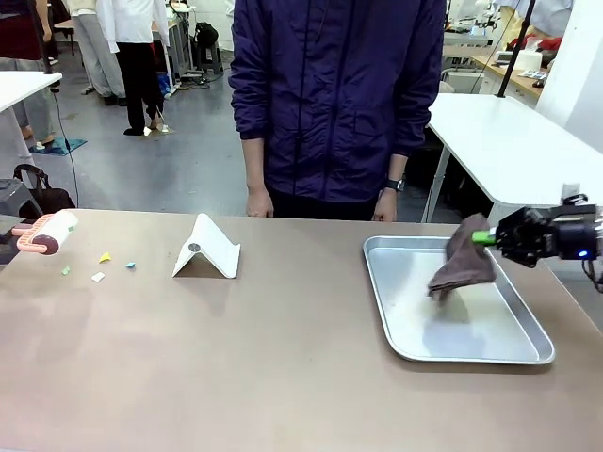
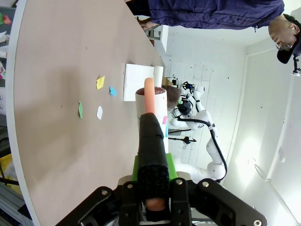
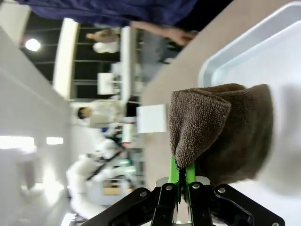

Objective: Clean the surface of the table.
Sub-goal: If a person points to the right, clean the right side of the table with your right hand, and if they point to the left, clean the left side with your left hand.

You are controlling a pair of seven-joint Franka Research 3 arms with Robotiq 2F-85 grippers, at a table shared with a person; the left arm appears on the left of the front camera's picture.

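The taupe-brown table (image 1: pixel 283 358) carries a few small paper scraps (image 1: pixel 105 256) at its far left; in the left wrist view these scraps (image 2: pixel 100 82) lie beside the roller. My left gripper (image 2: pixel 151 160) is shut on the pink handle of a white lint roller (image 1: pixel 55 232), whose roll (image 2: pixel 151 101) hangs just above the tabletop. Over the silver tray (image 1: pixel 471 350), my right gripper (image 1: pixel 481 238) is shut on a brown cloth (image 1: pixel 464 256). The cloth (image 3: pixel 221 132) hangs down above the tray (image 3: pixel 263 52) from the green pads.
A white folded stand (image 1: pixel 207 250) sits left of centre. A person in a dark blue jacket (image 1: pixel 334 94) stands at the far edge, with both hands near it. White-topped tables (image 1: pixel 513 141) stand behind on the right.
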